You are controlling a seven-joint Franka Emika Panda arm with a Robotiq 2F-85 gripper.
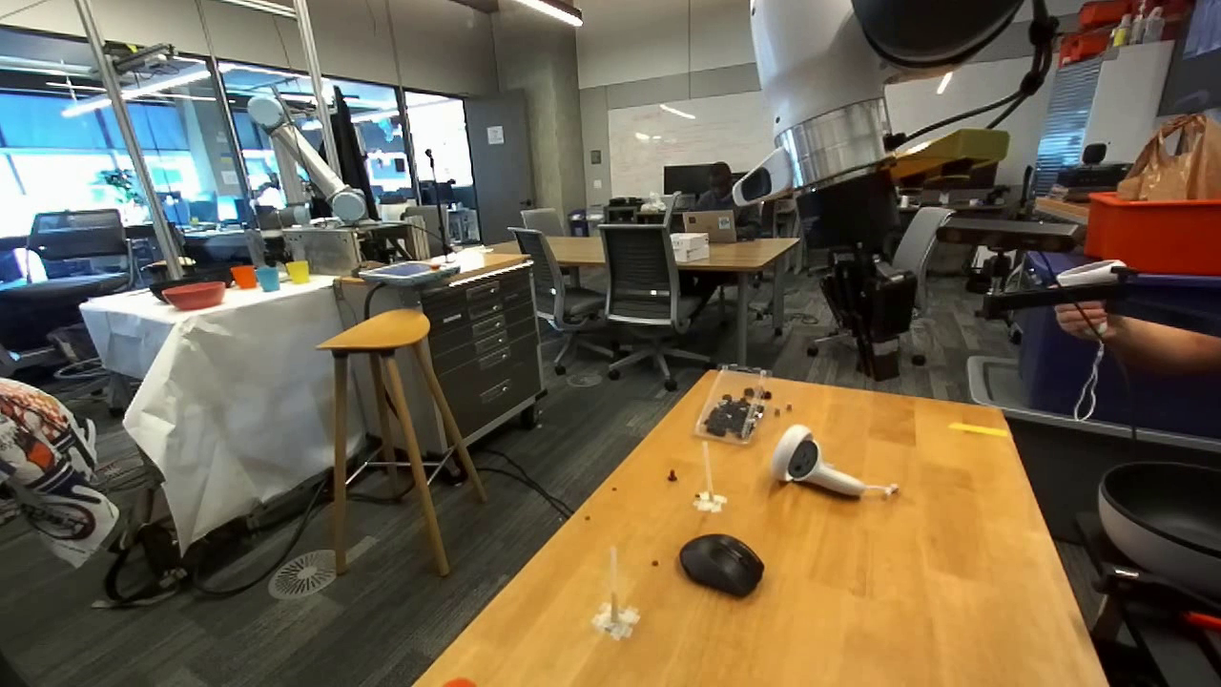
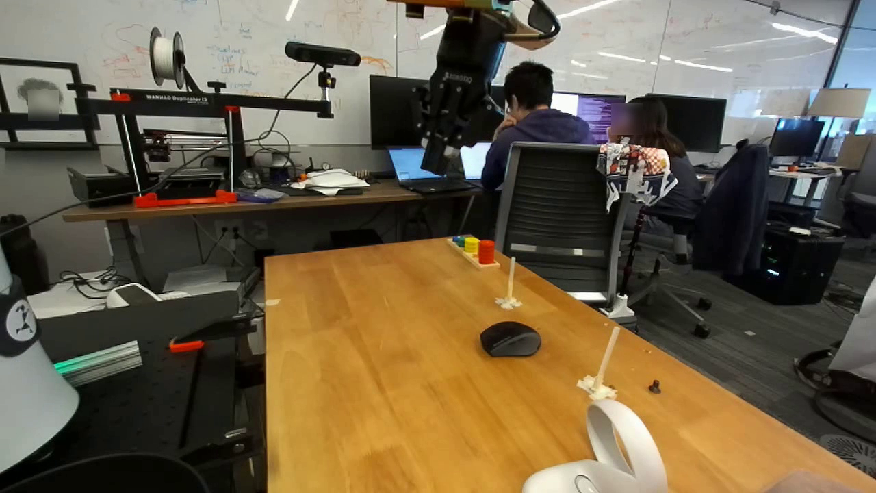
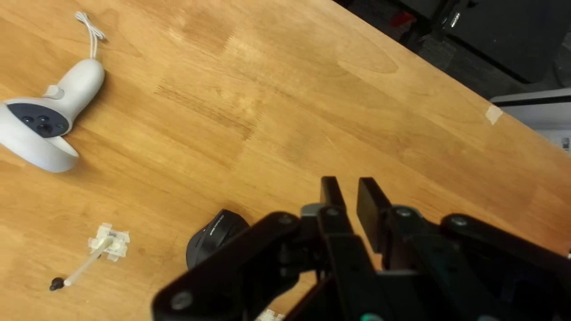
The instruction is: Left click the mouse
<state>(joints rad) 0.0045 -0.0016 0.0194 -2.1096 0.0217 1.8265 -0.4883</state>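
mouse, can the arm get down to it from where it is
Probably yes: the gripper hangs raised, nothing shows between it and the mouse, and the two sticks stand apart from the mouse, leaving its top free.

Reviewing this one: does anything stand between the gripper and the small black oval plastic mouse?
Nothing visible stands between the black two-fingered gripper and the mouse. Two thin pale sticks stand on the wooden table beside the mouse, apart from it; the white ring-ended plastic controller lies farther away.
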